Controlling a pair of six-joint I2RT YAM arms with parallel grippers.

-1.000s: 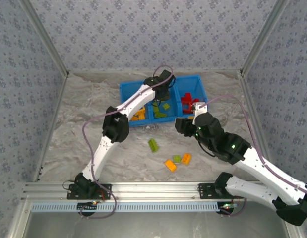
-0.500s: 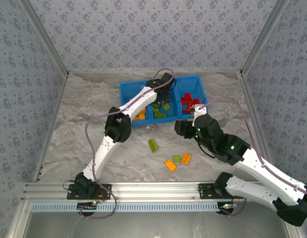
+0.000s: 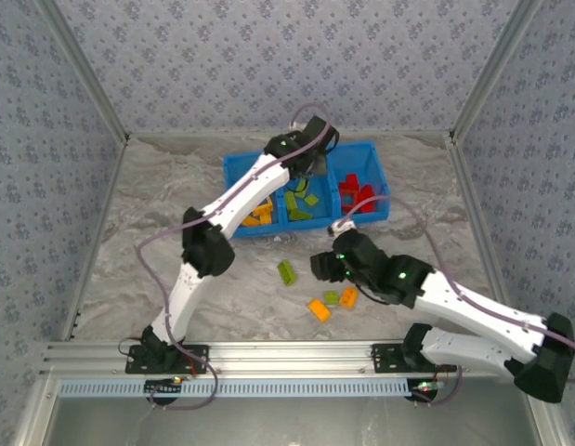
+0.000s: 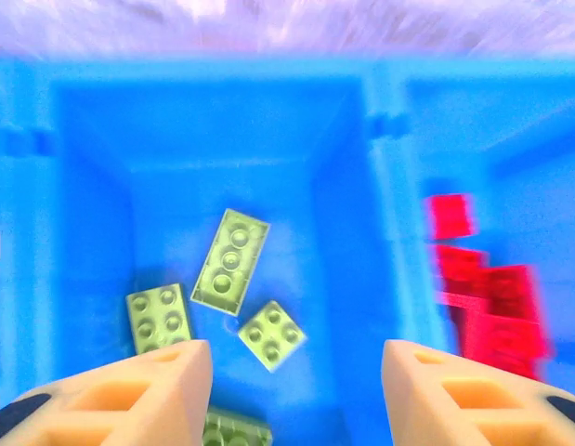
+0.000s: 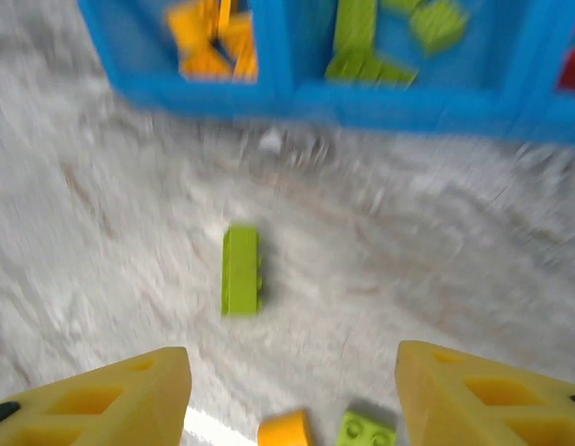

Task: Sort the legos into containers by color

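Hanging over the middle box of the blue bin [image 3: 230, 177], the left gripper [image 4: 296, 358] holds its two fingers [image 4: 162, 395] wide apart, and nothing is between them. Right under it, on the floor of that middle box, lie the green legos [image 4: 230, 261]: some long ones and one small square one, most with their bumps up. The red legos [image 4: 482, 311] sit in the box on the right, past a blue wall, and they look blurry. The orange legos [image 3: 258, 215] sit in the box on the left. So each box has one color in it. The right gripper [image 5: 292, 360] is well above the gray tabletop [image 3: 148, 242], just in front of the bin, and it points toward the bin. Its fingers [image 5: 129, 395] are apart too, with nothing held. Four legos lie loose on the tabletop, out of the bin. A long green lego [image 5: 241, 271] lies alone, in front of the bin, to the left of the right gripper. Nearer the robot there is an orange lego [image 3: 319, 308], then a small green lego [image 3: 332, 298] right beside a second orange lego [image 3: 348, 296]. Seen from above, the right arm is just beside these three and is not touching them.
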